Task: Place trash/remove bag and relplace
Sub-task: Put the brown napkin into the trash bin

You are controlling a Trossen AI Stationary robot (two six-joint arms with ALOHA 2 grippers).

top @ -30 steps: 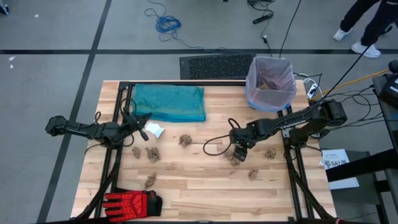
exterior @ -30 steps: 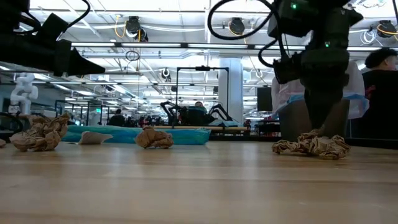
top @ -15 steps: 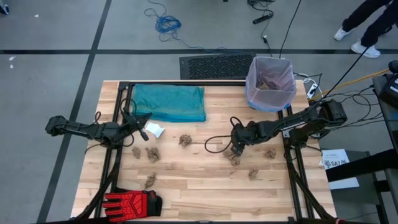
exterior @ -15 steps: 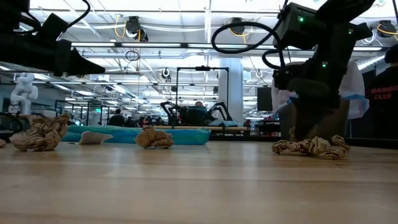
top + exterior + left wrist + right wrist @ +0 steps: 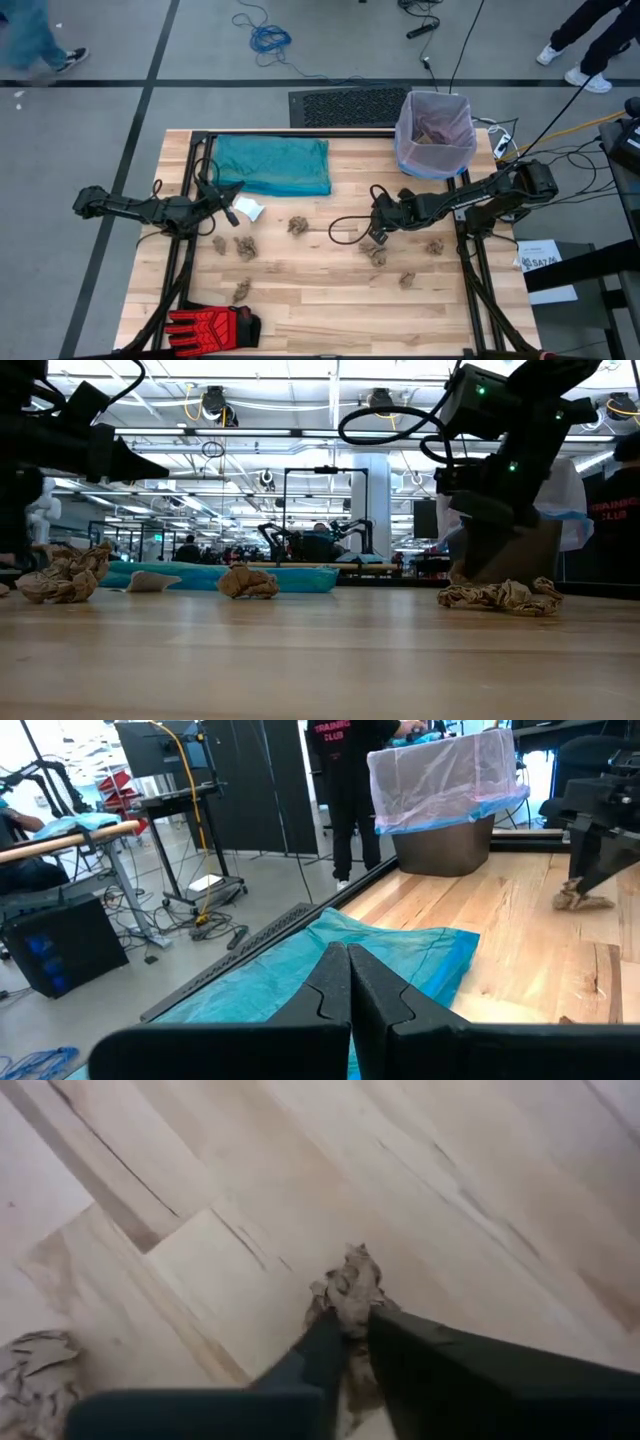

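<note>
Now right gripper [image 5: 357, 1330] fingers closing, empty, above tbl.

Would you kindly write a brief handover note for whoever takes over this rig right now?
Right gripper: nearly shut, empty, just above the table.
Left gripper: shut, empty, waiting beside the flat translucent teal-green plastic bag.
Bin with the pale lilac-pink liner: at the table's far right corner, some paper already inside.
Left: bin the loose wads on the table, then swap the liners.
</note>
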